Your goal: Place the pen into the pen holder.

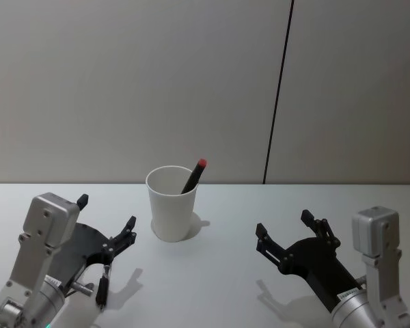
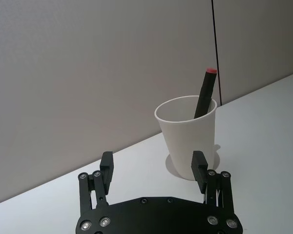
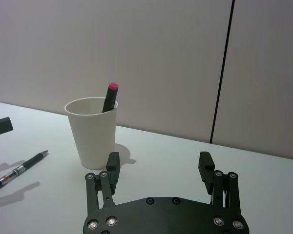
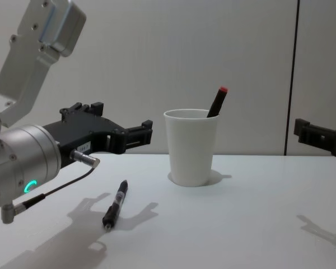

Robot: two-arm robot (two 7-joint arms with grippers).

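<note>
the pen holder (image 1: 171, 205) stands upright at the middle of the desk (image 1: 219, 280). a red-tipped pen (image 1: 194, 175) leans inside it against the rim. a black pen (image 4: 115, 205) lies flat on the desk near the left hand (image 1: 106, 212). both hands hover spread and empty, the right hand (image 1: 284, 224) well apart. the left hand is nearest, so it likely grasps this pen.
</note>
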